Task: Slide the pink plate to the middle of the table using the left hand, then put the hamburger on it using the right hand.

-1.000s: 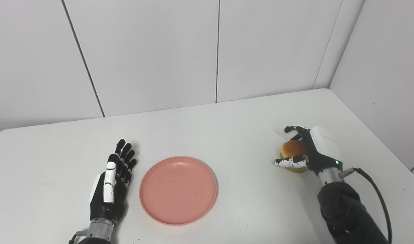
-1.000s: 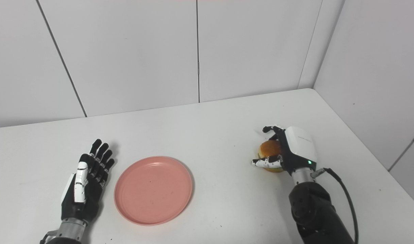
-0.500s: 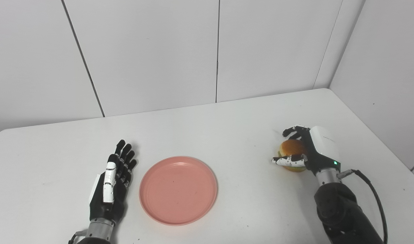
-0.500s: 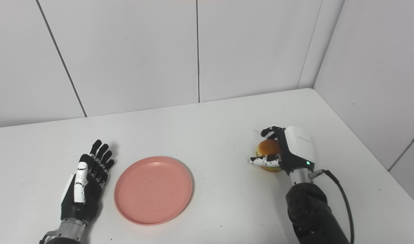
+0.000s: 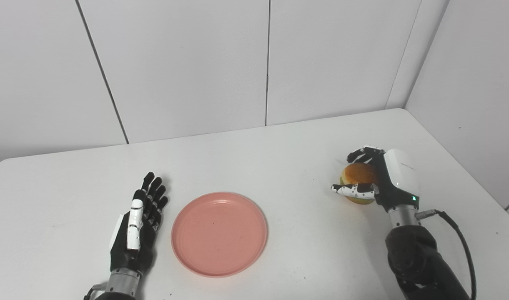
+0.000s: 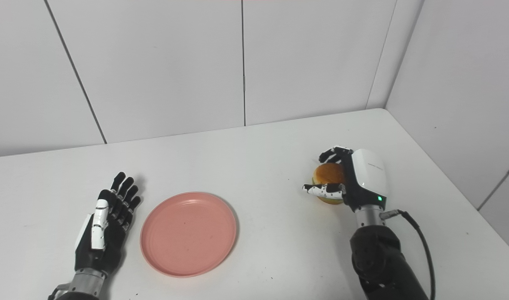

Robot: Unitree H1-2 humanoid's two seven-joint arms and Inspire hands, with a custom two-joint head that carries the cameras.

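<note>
The pink plate (image 5: 219, 233) lies flat on the white table (image 5: 279, 150), a little left of the middle and near the front edge. Just left of the plate rests my left hand (image 5: 138, 227), open with its fingers straight and not touching the rim. On the right side my right hand (image 5: 377, 179) is shut on the hamburger (image 5: 357, 177), fingers over the bun and thumb under its front. The hamburger hangs slightly above the table. In the right eye view the hamburger (image 6: 330, 176) is about a plate's width to the right of the plate (image 6: 188, 233).
White wall panels close off the back, and a side wall (image 5: 471, 83) stands along the table's right edge. A black cable (image 5: 458, 241) runs from my right wrist along the forearm.
My right hand has closed on the hamburger and lifted it a little up and to the left. The left hand and the plate have stayed where they were.
</note>
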